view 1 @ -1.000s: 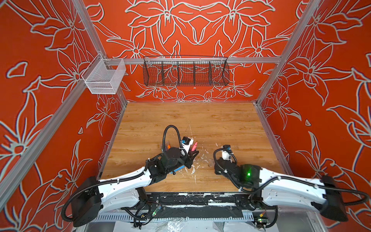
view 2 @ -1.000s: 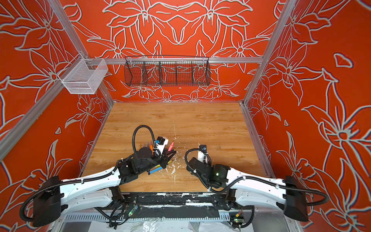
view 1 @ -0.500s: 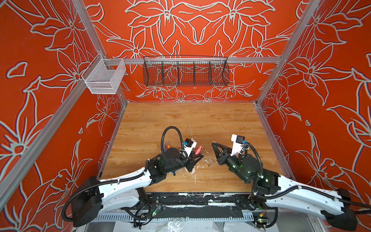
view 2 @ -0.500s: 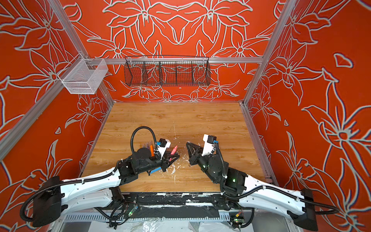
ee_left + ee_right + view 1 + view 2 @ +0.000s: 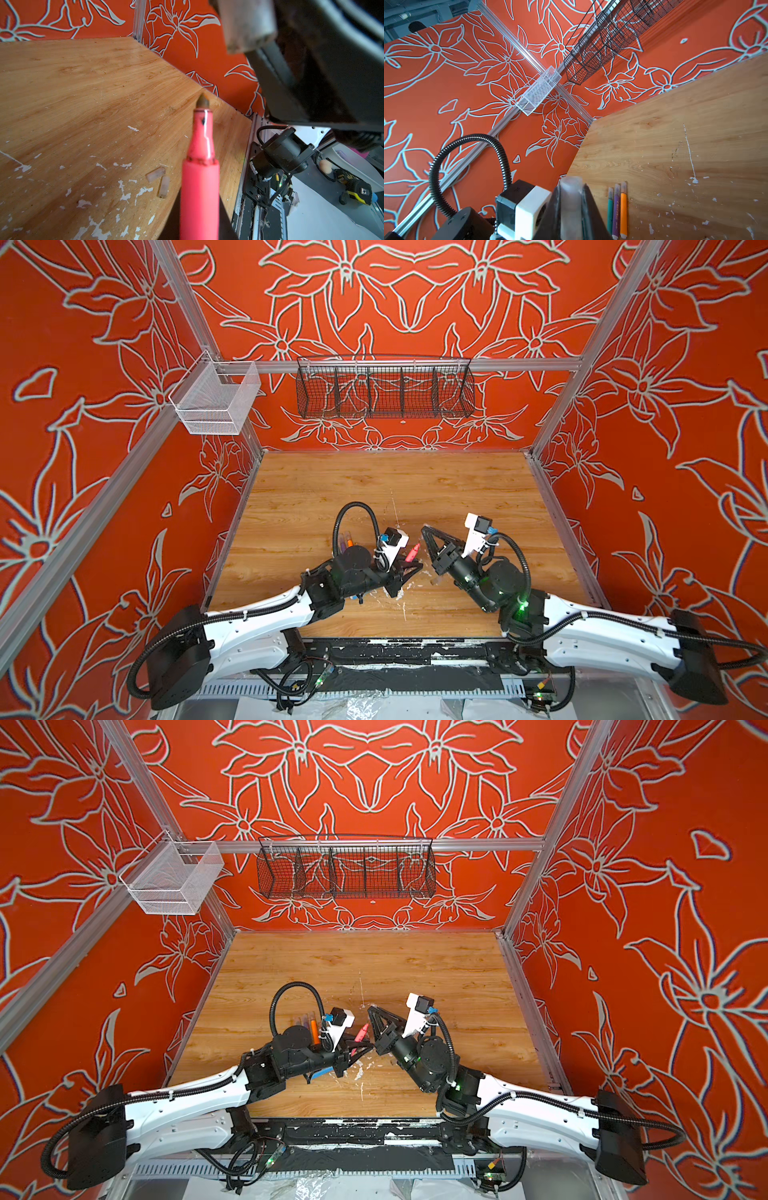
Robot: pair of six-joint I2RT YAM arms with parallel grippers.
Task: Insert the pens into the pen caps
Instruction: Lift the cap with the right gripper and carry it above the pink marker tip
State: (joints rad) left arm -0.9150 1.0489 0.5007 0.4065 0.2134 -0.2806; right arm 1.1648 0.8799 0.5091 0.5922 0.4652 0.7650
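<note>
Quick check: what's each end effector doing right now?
Left end effector: closed on the pink pen, tip uncapped.
Right end effector: closed on a clear pen cap.

Three slim bright plastic markers (image 5: 616, 207) are lying side by side on the wooden surface (image 5: 415, 489), two stubby clear plastic caps (image 5: 155, 174) lying to their right.

Pink pen (image 5: 199, 176): uncapped, held aloft. Green pen (image 5: 610, 209), purple pen (image 5: 616, 209), orange pen (image 5: 623, 212): capped, side by side. Loose caps (image 5: 155, 174) (image 5: 164, 187): clear, lying adjacent; held cap (image 5: 571, 199): clear.
</note>
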